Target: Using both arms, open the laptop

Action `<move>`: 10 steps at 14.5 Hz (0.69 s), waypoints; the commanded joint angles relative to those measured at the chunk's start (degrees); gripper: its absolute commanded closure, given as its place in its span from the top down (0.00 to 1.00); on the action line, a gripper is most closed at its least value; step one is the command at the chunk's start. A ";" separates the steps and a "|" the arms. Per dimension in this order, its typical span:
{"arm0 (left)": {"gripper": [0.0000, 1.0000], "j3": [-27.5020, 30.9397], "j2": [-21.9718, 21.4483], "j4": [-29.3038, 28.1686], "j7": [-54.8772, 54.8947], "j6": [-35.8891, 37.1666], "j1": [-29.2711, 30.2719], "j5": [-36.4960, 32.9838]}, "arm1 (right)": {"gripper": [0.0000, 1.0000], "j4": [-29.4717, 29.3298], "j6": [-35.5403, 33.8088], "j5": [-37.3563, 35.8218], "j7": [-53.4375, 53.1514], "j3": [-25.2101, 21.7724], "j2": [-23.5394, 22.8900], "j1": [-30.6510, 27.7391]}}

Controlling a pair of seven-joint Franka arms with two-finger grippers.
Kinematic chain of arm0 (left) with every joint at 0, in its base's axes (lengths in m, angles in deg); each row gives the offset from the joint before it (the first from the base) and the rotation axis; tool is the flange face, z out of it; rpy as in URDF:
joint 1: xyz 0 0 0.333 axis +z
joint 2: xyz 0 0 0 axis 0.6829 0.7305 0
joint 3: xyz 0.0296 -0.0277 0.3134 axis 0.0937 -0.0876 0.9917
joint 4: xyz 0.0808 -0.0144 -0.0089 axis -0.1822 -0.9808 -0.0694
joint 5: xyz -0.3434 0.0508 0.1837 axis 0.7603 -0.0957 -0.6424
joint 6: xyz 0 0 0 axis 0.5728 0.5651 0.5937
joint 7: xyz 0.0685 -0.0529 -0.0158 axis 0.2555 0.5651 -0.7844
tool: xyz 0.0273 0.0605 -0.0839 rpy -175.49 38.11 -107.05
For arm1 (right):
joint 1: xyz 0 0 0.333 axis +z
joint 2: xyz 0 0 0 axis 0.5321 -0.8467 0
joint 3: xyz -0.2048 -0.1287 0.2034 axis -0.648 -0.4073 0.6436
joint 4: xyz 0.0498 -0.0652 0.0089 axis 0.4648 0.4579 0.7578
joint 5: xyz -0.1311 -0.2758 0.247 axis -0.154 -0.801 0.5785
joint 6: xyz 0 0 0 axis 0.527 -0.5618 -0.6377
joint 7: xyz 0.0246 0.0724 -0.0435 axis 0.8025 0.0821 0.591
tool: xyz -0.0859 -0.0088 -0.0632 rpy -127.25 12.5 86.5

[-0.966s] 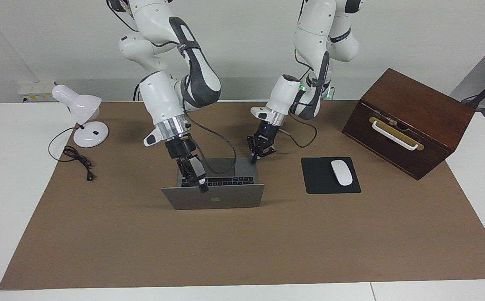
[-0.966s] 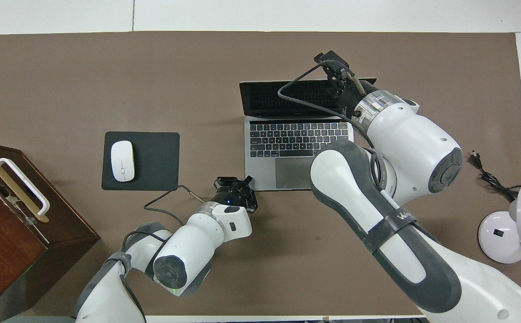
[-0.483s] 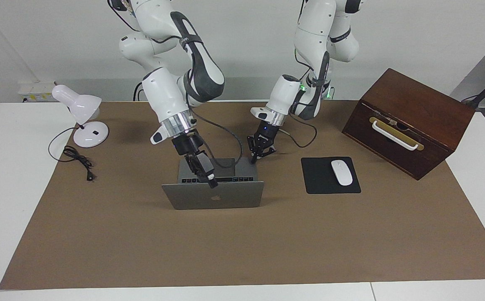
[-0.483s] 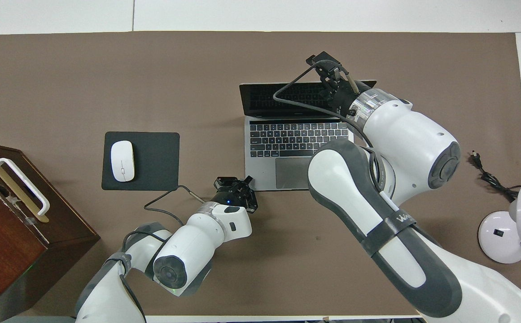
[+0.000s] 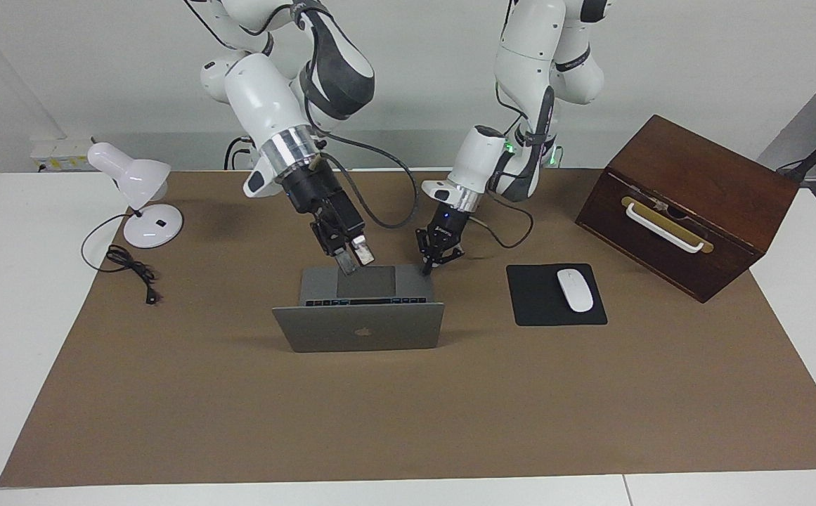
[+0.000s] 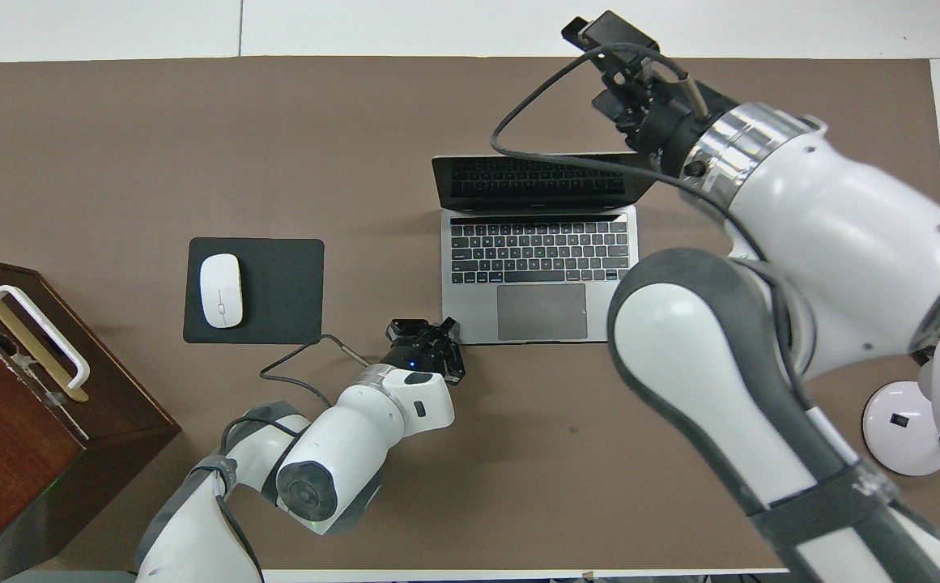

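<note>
The silver-grey laptop (image 5: 358, 330) stands open on the brown mat. Its lid is about upright, with the apple logo turned away from the robots. The overhead view shows its keyboard (image 6: 538, 251) and trackpad. My right gripper (image 5: 353, 258) is open and empty, raised in the air above the laptop's lid and clear of it. My left gripper (image 5: 430, 266) is low, at the corner of the laptop's base that is nearest the robots, toward the left arm's end. It also shows in the overhead view (image 6: 435, 330).
A black mouse pad (image 5: 538, 313) with a white mouse (image 5: 575, 289) lies beside the laptop toward the left arm's end. A dark wooden box (image 5: 689, 204) with a white handle stands past it. A white desk lamp (image 5: 142, 200) and its cord (image 5: 130, 270) are toward the right arm's end.
My right gripper has let go of the lid's top edge and risen up. The lid stands a little more upright. The left arm has not moved.
</note>
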 commanded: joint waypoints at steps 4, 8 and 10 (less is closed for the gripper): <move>0.00 0.84 -2.22 0.86 -1.54 0.98 0.32 0.86 | 1.00 -15.08 -20.06 -10.01 23.37 0.41 -4.77 -14.89; 0.00 0.93 -8.71 0.95 -1.27 10.89 2.26 0.86 | 1.00 -22.37 -34.99 -13.68 31.93 0.14 -5.39 -20.88; 0.00 0.84 -12.84 1.12 -1.01 17.83 3.75 0.86 | 1.00 -25.45 -42.03 -19.13 31.94 0.32 -5.30 -22.64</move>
